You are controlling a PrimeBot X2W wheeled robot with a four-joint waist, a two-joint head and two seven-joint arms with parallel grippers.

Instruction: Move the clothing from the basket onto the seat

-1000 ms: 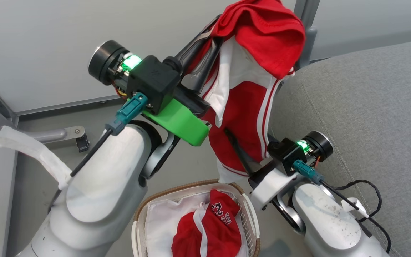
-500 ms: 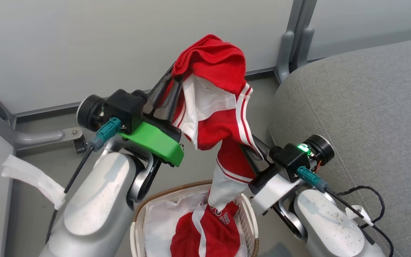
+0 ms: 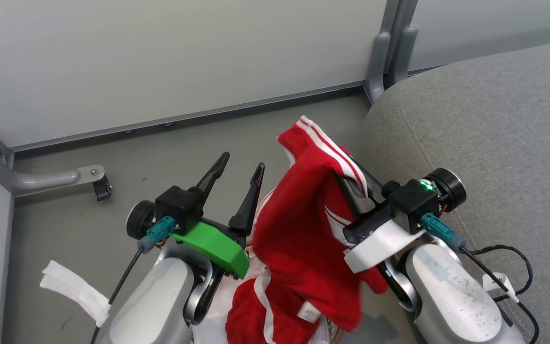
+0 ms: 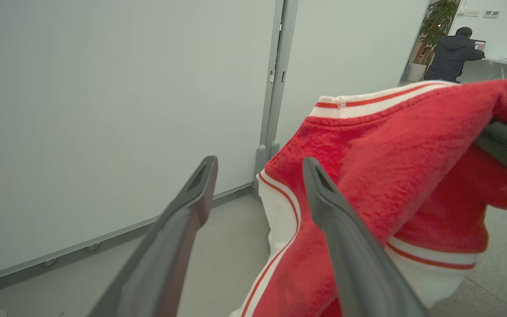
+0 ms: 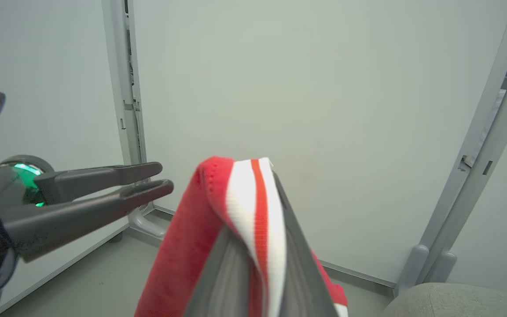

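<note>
Head camera looks steeply down; both wrist cameras (very close) share the clothing.

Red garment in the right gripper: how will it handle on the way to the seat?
Likely floppy: the red garment drapes over the right gripper and hangs in folds. Probably light for its bulk: a pinch at the striped hem holds it up. Its hanging end may drag on the second red garment below.

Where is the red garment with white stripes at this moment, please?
In the head view, the red white-striped garment hangs from the shut right gripper at centre, between the open left gripper and the large grey fabric seat.
</note>
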